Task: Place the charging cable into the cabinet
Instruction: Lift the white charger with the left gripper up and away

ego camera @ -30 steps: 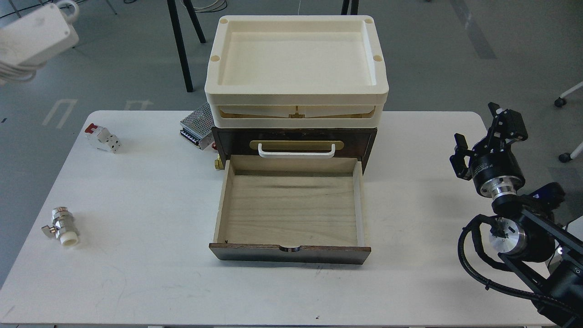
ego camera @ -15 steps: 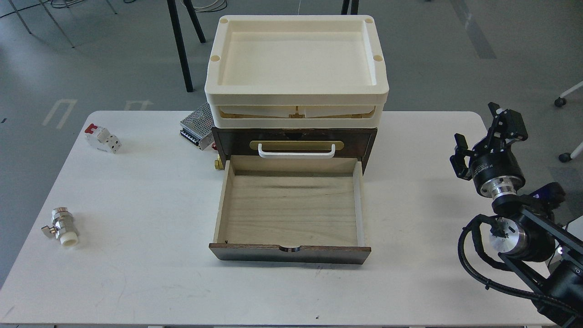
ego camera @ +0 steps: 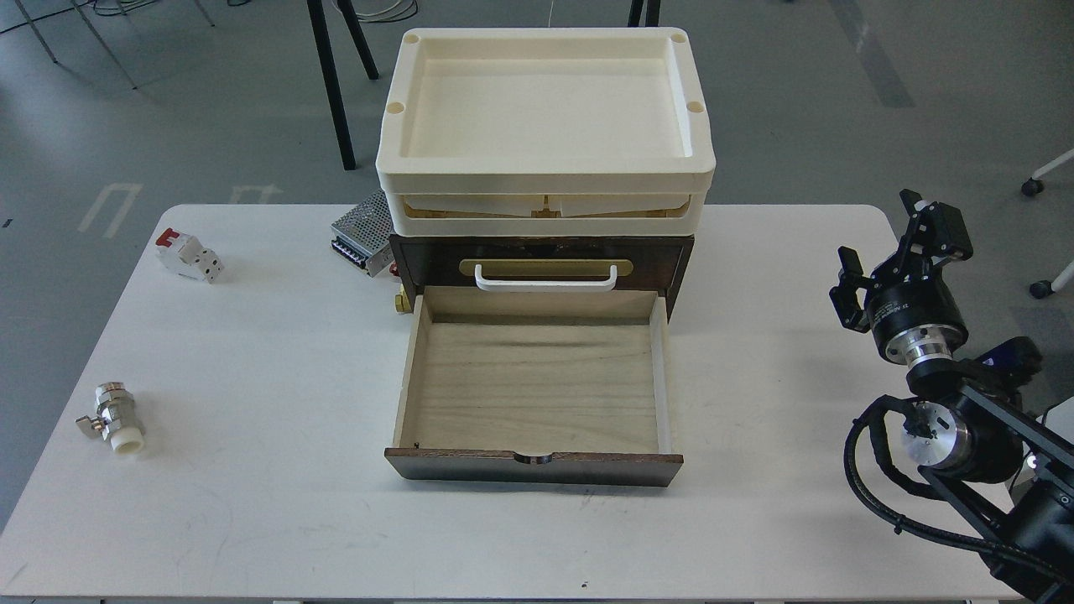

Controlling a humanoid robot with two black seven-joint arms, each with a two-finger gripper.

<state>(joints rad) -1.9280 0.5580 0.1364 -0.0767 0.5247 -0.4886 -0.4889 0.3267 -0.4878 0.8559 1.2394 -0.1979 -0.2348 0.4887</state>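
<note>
The cabinet (ego camera: pixel 680 256) is a dark brown wooden box at the table's middle back, with a brass plate and a white handle (ego camera: pixel 545 278). Its lower drawer (ego camera: pixel 537 382) is pulled out toward me, and its light wood inside is empty. Cream trays (ego camera: pixel 545 168) are stacked on top. The charging cable is out of view. My left gripper is out of view. My right gripper (ego camera: pixel 883 239) hangs over the table's right edge, far from the drawer, its fingers apart and empty.
A white-and-red circuit breaker (ego camera: pixel 190 254) lies at the back left. A silver perforated power supply (ego camera: pixel 361 231) stands left of the cabinet, with a brass fitting (ego camera: pixel 404 299) beside it. A metal valve (ego camera: pixel 113 417) lies near the left edge. Chair legs stand behind the white table (ego camera: pixel 252 361).
One second ago the white adapter with its cord showed high in the top left corner. It has left the view. The right arm and the drawer have not moved.
</note>
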